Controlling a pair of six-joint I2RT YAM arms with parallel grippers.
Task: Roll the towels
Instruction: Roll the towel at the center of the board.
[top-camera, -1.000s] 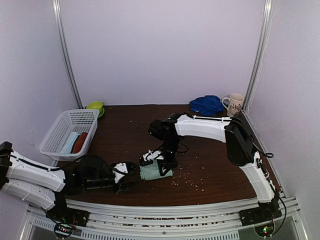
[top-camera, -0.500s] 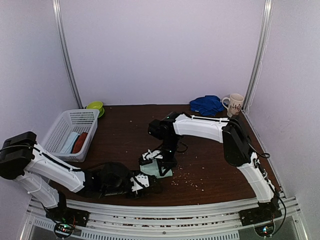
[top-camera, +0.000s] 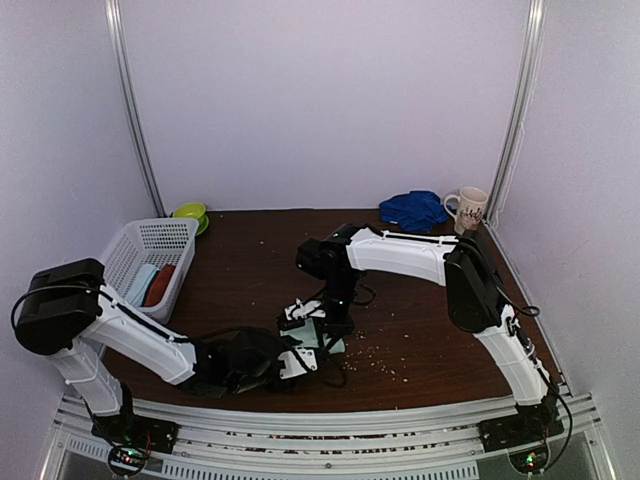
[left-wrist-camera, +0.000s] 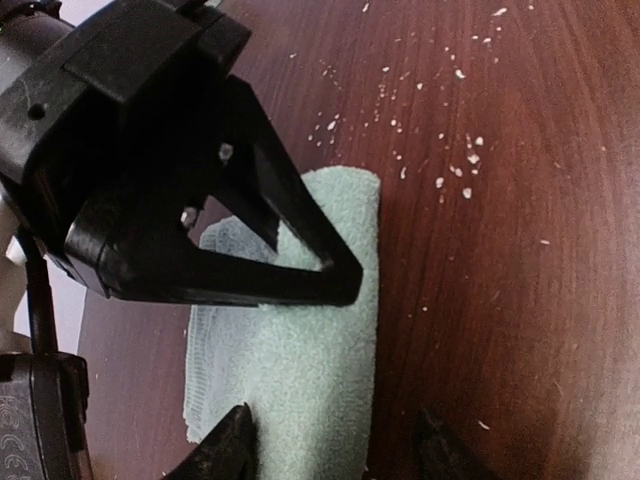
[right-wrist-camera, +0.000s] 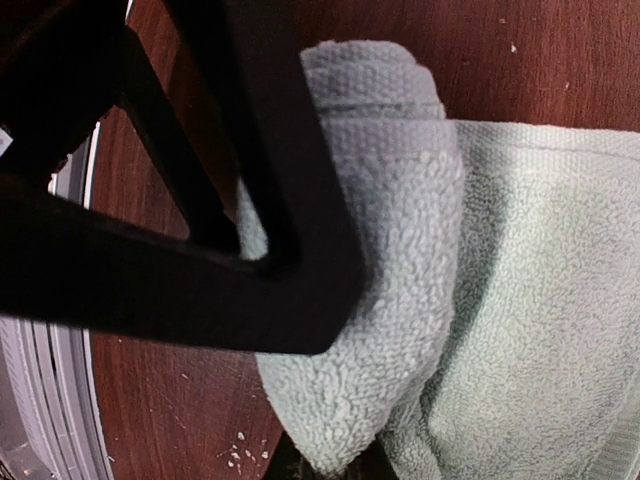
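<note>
The small mint-green towel (top-camera: 328, 340) lies partly rolled on the brown table, near the front middle. In the right wrist view its rolled part (right-wrist-camera: 385, 250) runs down to my right gripper (right-wrist-camera: 335, 468), which is shut on a fold of it. My right gripper (top-camera: 322, 322) stands over the towel from behind. My left gripper (left-wrist-camera: 335, 447) is open at the towel's (left-wrist-camera: 300, 370) near end. One fingertip (left-wrist-camera: 232, 440) rests at the cloth's left part and the other (left-wrist-camera: 435, 447) stands over bare wood to its right. The blue towel (top-camera: 413, 209) lies crumpled at the back right.
A white patterned mug (top-camera: 470, 207) stands beside the blue towel. A white basket (top-camera: 118, 262) with items in it sits at the left, a green bowl (top-camera: 190, 212) behind it. Pale crumbs (top-camera: 375, 352) are scattered right of the mint towel.
My left arm has swung right along the front edge, bringing its open gripper up to the mint towel's near end. The right arm has hardly moved.
</note>
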